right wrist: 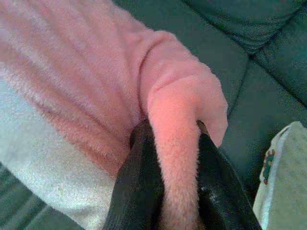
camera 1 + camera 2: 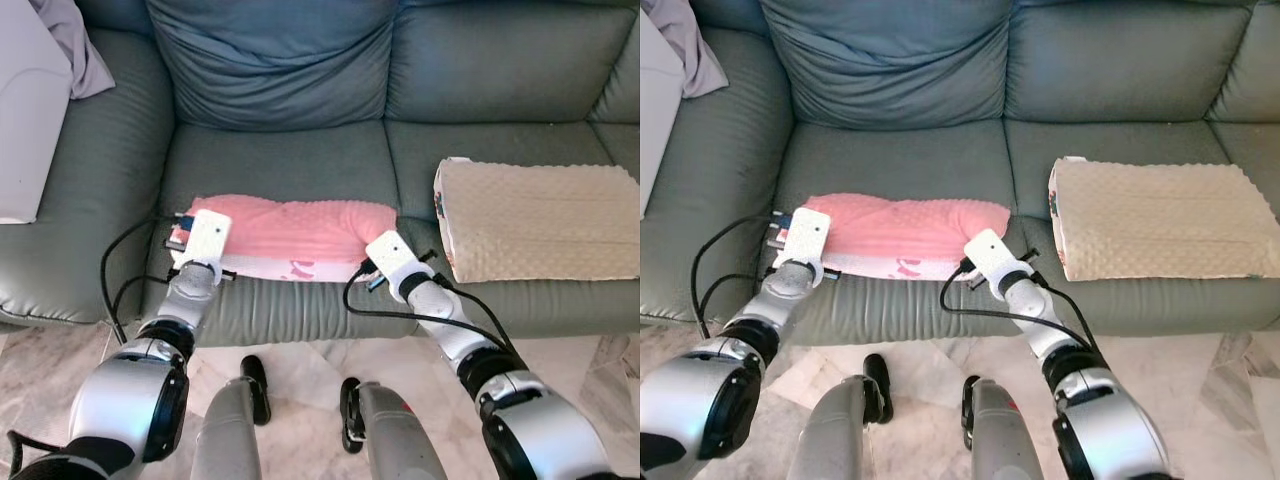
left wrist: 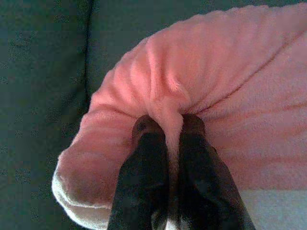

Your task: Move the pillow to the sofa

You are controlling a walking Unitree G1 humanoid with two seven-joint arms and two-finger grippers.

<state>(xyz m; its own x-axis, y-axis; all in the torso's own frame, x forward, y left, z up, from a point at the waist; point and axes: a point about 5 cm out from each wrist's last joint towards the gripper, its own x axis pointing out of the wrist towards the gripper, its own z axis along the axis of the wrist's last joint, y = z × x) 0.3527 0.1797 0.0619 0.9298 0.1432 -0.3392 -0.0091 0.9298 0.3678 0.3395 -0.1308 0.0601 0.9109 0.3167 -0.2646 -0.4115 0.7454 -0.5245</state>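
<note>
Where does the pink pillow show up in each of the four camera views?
Left eye view: pink pillow on the sofa seat, lower centre.
Right eye view: same spot, slightly further left.
Left wrist view: its fabric pinched between the left gripper fingers.
Right wrist view: a fold clamped in the right gripper.
Shared landmark: the beige pillow, also at an edge of the right wrist view.
</note>
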